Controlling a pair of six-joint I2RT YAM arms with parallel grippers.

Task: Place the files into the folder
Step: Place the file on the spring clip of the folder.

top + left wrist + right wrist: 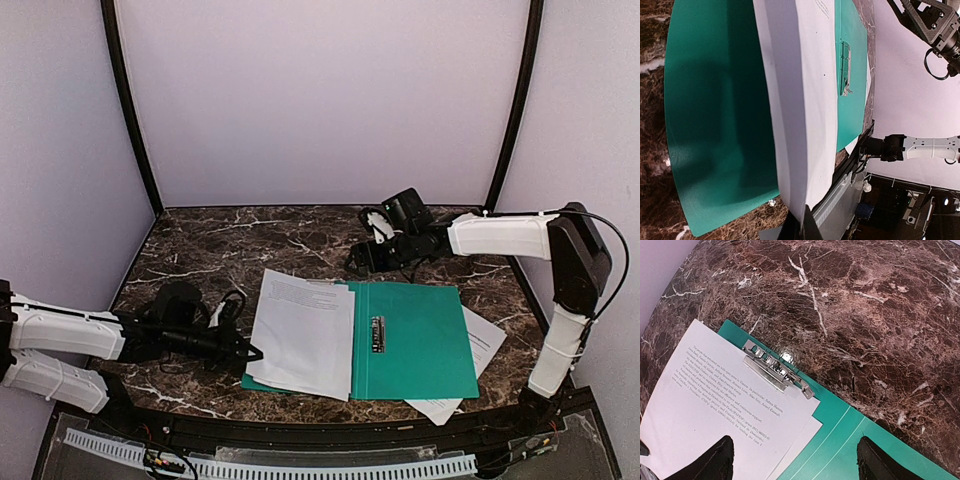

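Note:
The teal-green folder (415, 340) lies open near the table's front, with a metal clip (377, 333) on its right half. White printed sheets, the files (302, 332), cover its left half. My left gripper (250, 352) is shut on the left edge of the sheets, and in the left wrist view (807, 222) the paper (800, 100) bows up above the green cover (715, 115). My right gripper (362, 262) hovers open and empty over the folder's far edge. Its view (795, 460) shows two stacked sheets (725, 410) under a metal clip (775, 371).
Another white sheet (482, 345) sticks out from under the folder's right side. The table is dark marble (250, 240) inside pale walls with black corner posts. A black rail (350, 432) runs along the near edge.

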